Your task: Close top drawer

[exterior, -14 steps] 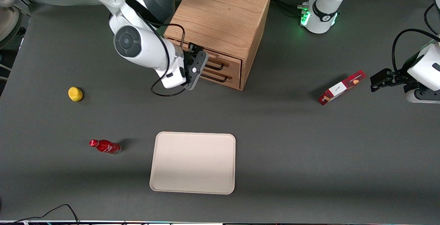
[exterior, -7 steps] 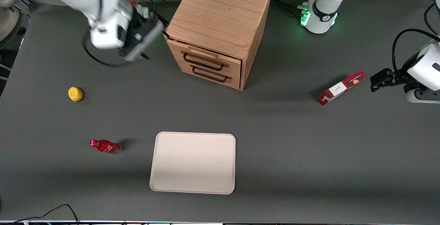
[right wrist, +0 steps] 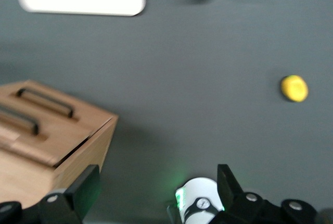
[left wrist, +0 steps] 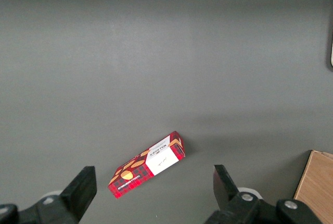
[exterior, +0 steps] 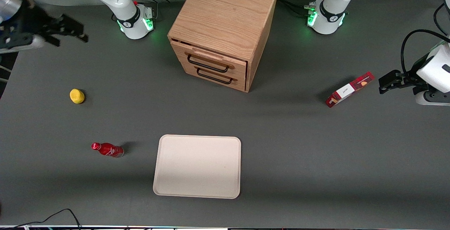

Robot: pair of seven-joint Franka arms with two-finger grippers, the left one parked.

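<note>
The wooden cabinet stands near the middle of the table's back, also seen from the right wrist. Its top drawer sits pushed in, its front about level with the lower drawer; a thin dark gap shows at one upper corner. A black handle hangs under the wooden lip. My right gripper hovers well away from the cabinet, toward the working arm's end of the table. The same gripper is open, with nothing between its fingers.
A yellow lemon and a lying red bottle are toward the working arm's end. A beige tray lies nearer the front camera than the cabinet. A red box lies toward the parked arm's end.
My right gripper has pulled back from the drawer fronts and swung high and away toward the working arm's end. Both drawer fronts now show uncovered. The cabinet has not moved.
</note>
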